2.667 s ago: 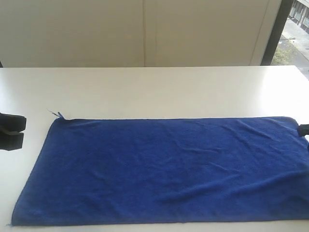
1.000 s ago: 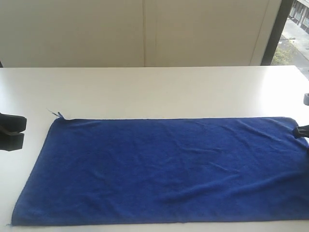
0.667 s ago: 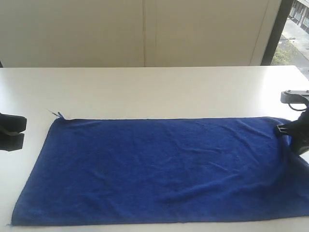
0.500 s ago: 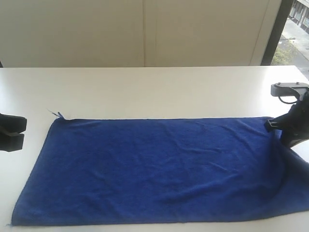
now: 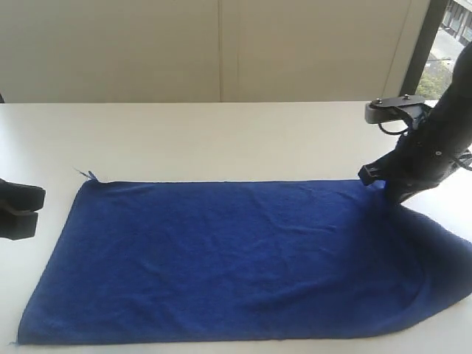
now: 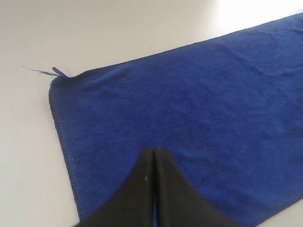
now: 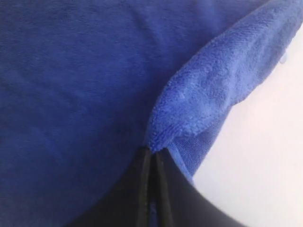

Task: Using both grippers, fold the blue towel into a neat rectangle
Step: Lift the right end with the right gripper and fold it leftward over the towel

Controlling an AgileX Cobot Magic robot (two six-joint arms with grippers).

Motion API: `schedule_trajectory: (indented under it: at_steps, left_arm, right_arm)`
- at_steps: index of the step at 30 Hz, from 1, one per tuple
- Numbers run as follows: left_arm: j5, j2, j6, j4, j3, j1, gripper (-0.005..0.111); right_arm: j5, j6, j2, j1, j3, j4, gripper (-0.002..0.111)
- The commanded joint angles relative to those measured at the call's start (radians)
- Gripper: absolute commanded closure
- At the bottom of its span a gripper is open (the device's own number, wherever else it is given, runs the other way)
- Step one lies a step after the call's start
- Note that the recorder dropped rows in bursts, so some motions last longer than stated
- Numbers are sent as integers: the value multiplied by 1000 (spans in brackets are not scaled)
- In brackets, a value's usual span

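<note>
Pulled in from the right border of the exterior view toward the middle since 2.7 seconds ago, with the far right corner of the blue towel [image 5: 243,258] drawn along in the right gripper [image 5: 385,186]. Clamped hard on that corner now, black jaws pressed together with a pinch of cloth caught at their tips in the right wrist view. Raised a little above the white table [image 5: 221,133], so that the right end of the cloth slopes up from the tabletop to the grip and curls over in a rounded fold [image 5: 442,273] along the right side. Shows in the right wrist view as a paler blue hem [image 7: 208,94] turned back over the darker flat cloth beneath. Lies otherwise spread flat, long side running left to right across the near half of the table, near edge close to the bottom of the exterior view, far left corner marked by a loose thread [image 5: 87,175]. Keeps the left gripper [image 5: 33,206] just off the towel's left short edge, apart from the cloth in the exterior view. Pinched closed too, with nothing between the jaws, tips aimed over the left part of the towel in the left wrist view.
</note>
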Motion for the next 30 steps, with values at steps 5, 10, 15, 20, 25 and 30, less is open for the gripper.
schedule_trajectory:
  at_steps: [5,10,15,20,25,30]
  left_arm:
    - [32,-2,3,-6,8,-5,107]
    - [38,-2,15,-6,8,-5,107]
    - [40,-2,15,-11,8,-5,107]
    - [47,-2,15,-14,8,-5,107]
    - [35,-2,15,-14,21,-5,107]
    - [10,-2,13,-18,45,-5,107]
  right_arm:
    - [27,74,-10,205,-76,-3,108]
    - [17,126,-10,362,-164,-3,108]
    - [8,151,2,441,-216,-3,108]
    - [13,171,53,507,-280,3,108]
    - [18,175,123,571,-370,32,108]
    - [20,182,189,629,-459,34,108]
